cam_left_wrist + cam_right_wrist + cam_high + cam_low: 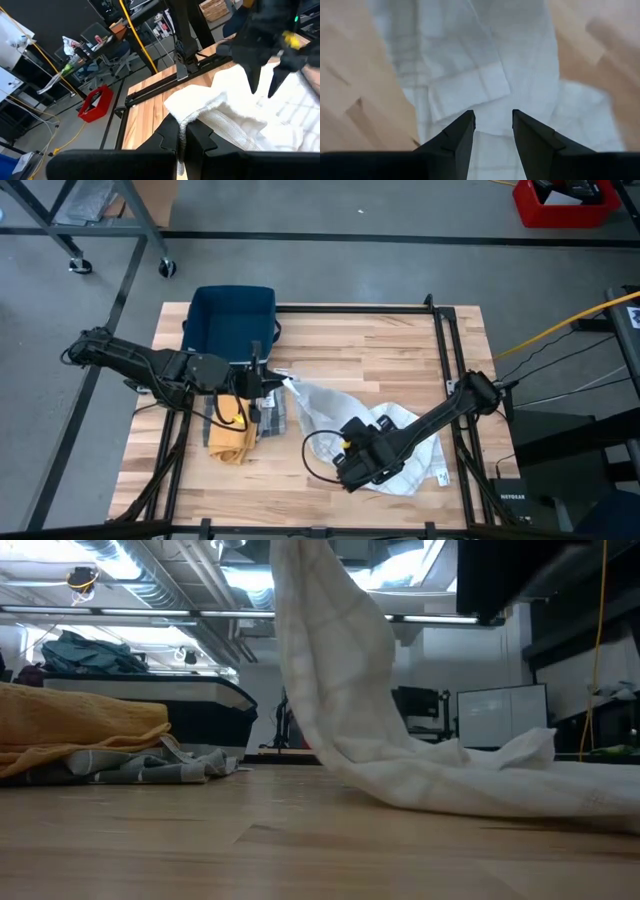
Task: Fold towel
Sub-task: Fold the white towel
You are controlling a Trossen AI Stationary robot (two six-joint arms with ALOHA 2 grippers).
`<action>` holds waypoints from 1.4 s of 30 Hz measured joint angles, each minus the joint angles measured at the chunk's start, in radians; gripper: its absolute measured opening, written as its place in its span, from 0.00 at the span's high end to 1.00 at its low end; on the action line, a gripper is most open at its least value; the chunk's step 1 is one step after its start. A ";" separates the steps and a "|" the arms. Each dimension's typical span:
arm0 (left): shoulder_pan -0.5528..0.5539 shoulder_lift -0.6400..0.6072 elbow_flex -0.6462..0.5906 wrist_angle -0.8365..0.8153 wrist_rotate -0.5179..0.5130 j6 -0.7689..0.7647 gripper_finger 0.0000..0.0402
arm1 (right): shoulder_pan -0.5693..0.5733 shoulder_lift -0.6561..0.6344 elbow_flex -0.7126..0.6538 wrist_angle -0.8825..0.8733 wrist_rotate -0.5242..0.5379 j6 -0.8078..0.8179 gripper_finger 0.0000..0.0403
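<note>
A: What are we failing to see clearly here?

B: In the low view the towel (340,690) is running up out of the top edge, so the point where it is being held is cut off there. No arm is showing in that view. From above, our left gripper (278,379) is partly merging with the dark wrist, so we are reading its state from the left wrist view instead.

A: And what are we reading there?

B: The two dark fingers (167,137) are pressing together on a bunched corner of the towel (210,107), lifting it off the table (380,345). The right arm is appearing beyond it as a dark blur.

A: Where is the towel lying?

B: We are seeing it right of the table's middle, crumpled, with one corner pulled up toward the left gripper and the rest spreading under the right arm. It is white, thin, with a faint grid weave and soft folds.

A: The right gripper (358,470)?

B: It is hovering over the towel's near part. In the right wrist view its fingers (457,142) are standing apart with the cloth (485,65) showing between them, gripping nothing.

A: Anything else?

B: A yellow cloth (230,435) is lying on a grey checked cloth (270,415) at the left, partly hidden by the left arm. A dark blue bin (232,315) is sitting at the far left corner. The table is pale wooden planks.
</note>
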 joint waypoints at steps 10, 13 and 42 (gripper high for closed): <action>-0.001 0.000 0.000 0.000 0.000 0.000 1.00 | 0.000 0.000 -0.162 0.274 -0.040 0.224 0.65; 0.000 0.000 0.000 -0.002 0.000 0.000 1.00 | 0.000 0.000 -0.209 0.325 -0.040 0.292 0.65; -0.028 0.000 0.000 -0.051 0.077 -0.237 1.00 | -0.009 0.005 -0.450 0.566 0.111 0.738 0.65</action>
